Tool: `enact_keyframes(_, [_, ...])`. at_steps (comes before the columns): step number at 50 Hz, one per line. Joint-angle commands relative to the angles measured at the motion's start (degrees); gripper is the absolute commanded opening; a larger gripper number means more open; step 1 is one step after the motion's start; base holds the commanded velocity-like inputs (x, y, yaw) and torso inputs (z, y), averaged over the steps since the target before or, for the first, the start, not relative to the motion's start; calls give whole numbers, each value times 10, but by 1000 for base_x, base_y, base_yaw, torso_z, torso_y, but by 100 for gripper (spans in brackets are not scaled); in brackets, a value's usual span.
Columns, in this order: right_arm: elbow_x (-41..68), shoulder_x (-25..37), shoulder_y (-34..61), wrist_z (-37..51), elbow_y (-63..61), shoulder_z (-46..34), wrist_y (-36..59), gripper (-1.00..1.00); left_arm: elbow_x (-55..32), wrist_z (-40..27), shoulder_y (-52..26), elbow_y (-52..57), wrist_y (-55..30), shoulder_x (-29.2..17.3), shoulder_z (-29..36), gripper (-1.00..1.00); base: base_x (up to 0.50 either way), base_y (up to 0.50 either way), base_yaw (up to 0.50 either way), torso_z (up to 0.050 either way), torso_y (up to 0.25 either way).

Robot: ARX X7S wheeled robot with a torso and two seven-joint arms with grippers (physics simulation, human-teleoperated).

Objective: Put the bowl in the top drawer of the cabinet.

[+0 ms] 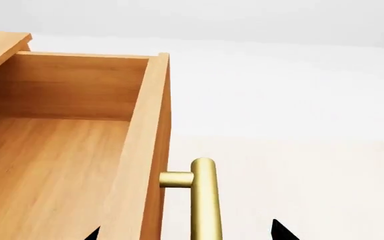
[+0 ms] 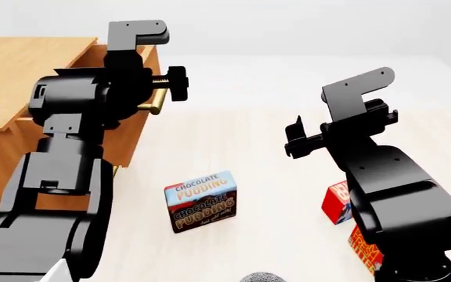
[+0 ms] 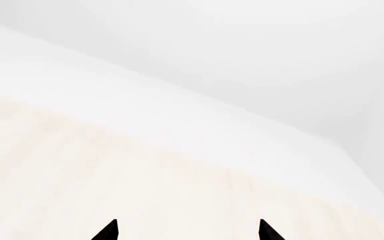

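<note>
Bowl (image 2: 262, 277) is barely seen at the head view's bottom edge; top drawer (image 1: 58, 150) is pulled open, left claw (image 1: 185, 232) spread around its handle (image 1: 204, 200). Right claw (image 3: 186, 231), released, should be sent for it next.

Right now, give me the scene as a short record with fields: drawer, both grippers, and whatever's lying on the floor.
top drawer: pulled open, nothing visible inside
brass handle: between the left gripper fingertips, jaws apart
right gripper: open, holding nothing, over bare floor
bowl: partly visible at the head view's bottom edge
floor items: chocolate pudding box, red boxes beside right arm
</note>
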Motion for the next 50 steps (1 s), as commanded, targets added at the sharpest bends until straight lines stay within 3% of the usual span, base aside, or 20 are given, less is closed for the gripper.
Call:
enact_keyframes(1, [2, 3, -9, -2, 8, -5, -11, 100, -49, -2, 46, 63, -35, 21, 10, 100, 0, 0, 0, 0, 0])
enact_keyframes(24, [9, 27, -45, -8, 41, 9, -48, 100, -291, -138, 99, 138, -19, 26, 145, 100, -6, 0, 1, 0, 1])
enact_keyframes(50, [11, 38, -48, -13, 63, 6, -57, 100, -530, -264, 89, 194, 8, 26, 254, 100, -10, 0, 2, 0, 2])
